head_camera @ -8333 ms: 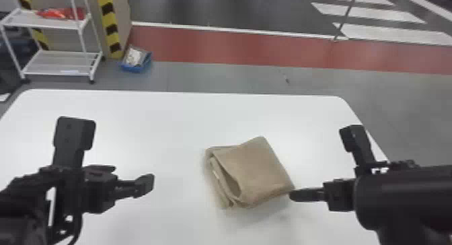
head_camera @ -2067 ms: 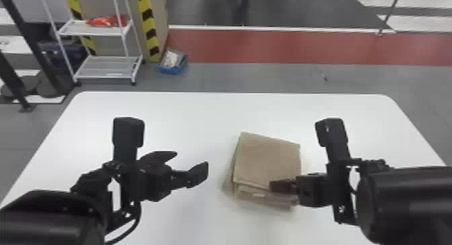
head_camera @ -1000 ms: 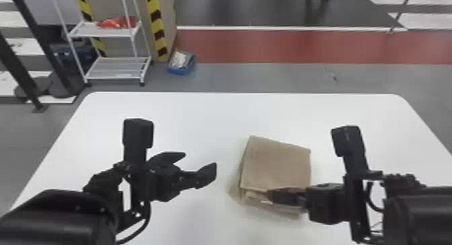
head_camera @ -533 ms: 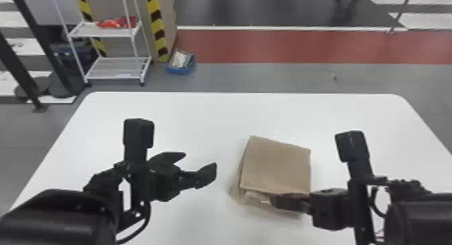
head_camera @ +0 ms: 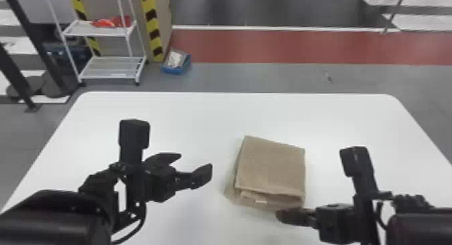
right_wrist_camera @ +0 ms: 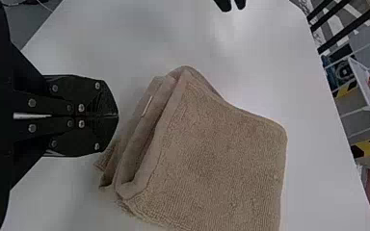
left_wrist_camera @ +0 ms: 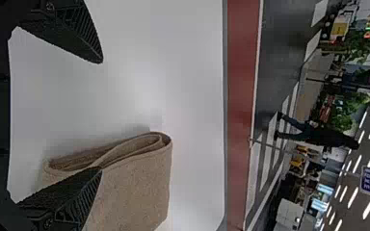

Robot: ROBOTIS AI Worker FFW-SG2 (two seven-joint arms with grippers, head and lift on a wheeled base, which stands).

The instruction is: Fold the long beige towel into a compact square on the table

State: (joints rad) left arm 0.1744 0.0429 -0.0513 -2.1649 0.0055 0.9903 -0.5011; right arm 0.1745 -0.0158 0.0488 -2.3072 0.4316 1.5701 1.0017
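Right end effector (head_camera: pixel 279 215) has backed, seemingly, off the towel (head_camera: pixel 272 167).

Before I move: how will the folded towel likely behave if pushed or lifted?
The towel looks soft and textured, so it would probably drape rather than stay stiff when lifted. Its layers show loose at the near edge, so gripping only the top one may unfold the stack. Lying flat and low on the table, it seems unlikely to tip or roll; a push may rumple it instead.

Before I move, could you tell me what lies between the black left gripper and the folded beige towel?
The head view shows bare white table between the left gripper and the towel.
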